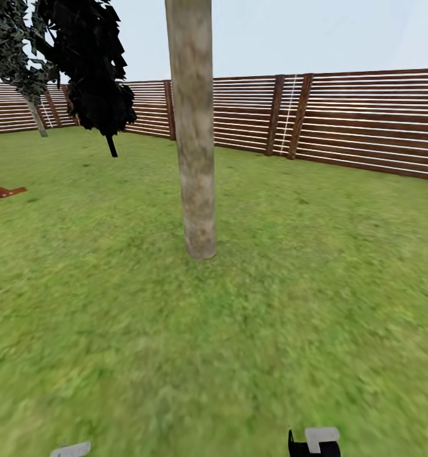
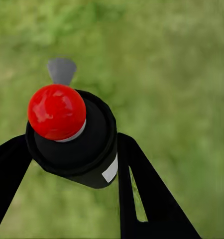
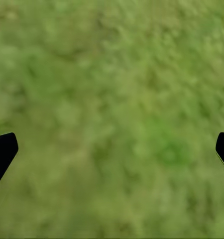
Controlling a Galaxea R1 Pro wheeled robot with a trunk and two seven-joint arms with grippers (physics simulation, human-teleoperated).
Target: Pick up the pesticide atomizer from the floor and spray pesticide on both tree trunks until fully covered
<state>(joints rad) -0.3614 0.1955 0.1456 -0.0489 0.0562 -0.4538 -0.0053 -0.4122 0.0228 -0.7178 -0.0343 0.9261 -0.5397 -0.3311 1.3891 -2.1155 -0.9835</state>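
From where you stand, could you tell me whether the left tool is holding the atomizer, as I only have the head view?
Observer: Yes. In the left wrist view the pesticide atomizer sits clamped in the left tool, red top facing the camera.
Operator: Thank you. Is its white label visible?
Observer: A small white patch shows low on the bottle's side, next to one finger.
Operator: And is the right tool carrying anything?
Observer: No. The right tool is spread wide over grass, with nothing between its fingertips.
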